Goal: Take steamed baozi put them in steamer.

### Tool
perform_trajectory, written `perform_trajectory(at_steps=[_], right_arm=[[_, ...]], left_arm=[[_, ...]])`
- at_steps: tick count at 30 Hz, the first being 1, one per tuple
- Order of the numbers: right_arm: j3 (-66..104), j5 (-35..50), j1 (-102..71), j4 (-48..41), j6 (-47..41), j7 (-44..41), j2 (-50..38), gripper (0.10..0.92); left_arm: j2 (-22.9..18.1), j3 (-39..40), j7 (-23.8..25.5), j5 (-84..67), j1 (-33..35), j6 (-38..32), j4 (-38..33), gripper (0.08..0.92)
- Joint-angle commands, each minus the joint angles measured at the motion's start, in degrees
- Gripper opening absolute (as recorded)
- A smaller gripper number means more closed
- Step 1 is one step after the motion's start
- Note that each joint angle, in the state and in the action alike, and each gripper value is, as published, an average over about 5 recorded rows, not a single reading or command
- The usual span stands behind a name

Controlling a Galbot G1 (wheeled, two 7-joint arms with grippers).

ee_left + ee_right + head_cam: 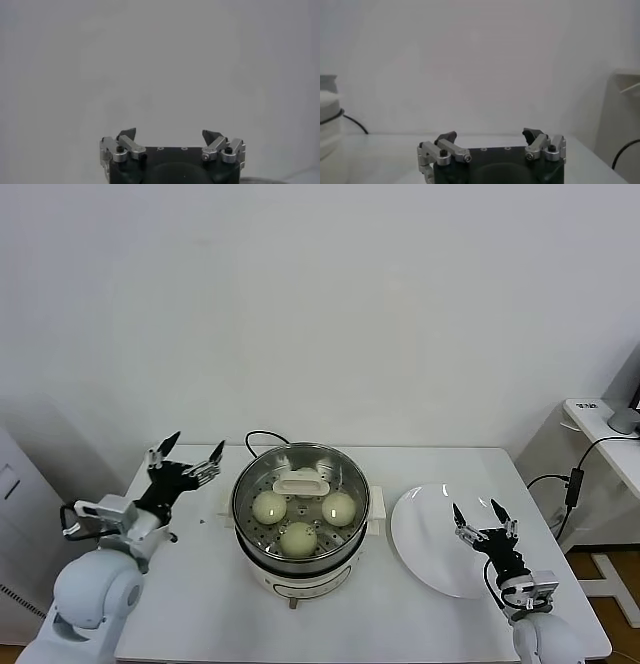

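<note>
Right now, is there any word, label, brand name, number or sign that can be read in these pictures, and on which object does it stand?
None can be read in any view.
steamer: no print on the steel wall or white base that shows.
plate: plain white, no mark.
left gripper and right gripper: no lettering visible.
Side table at the far right: a small dark mark, too small to read.
</note>
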Motion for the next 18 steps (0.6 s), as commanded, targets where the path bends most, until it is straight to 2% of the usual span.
perform_trajectory(at_steps=[1,10,18], right_arm=[[0.03,-0.10,-1.34,4.30,-3.39,2.23,-0.59,0.823],[0.31,0.70,-3.64,6.67,-5.57,3.10,-1.12,0.823],[0.30,1.03,-4.62,7.56,-8.37,4.43,-1.54,0.823]], left_arm=[[0.53,-5.73,-0.15,-3.55,3.26,-2.49,8.86,0.823],[0.10,-5.31,-0.20,-1.77,3.32,-3.29,15.28,0.823],[-0.94,-4.76,-0.12,0.89,6.29,-4.40,15.33,0.823]])
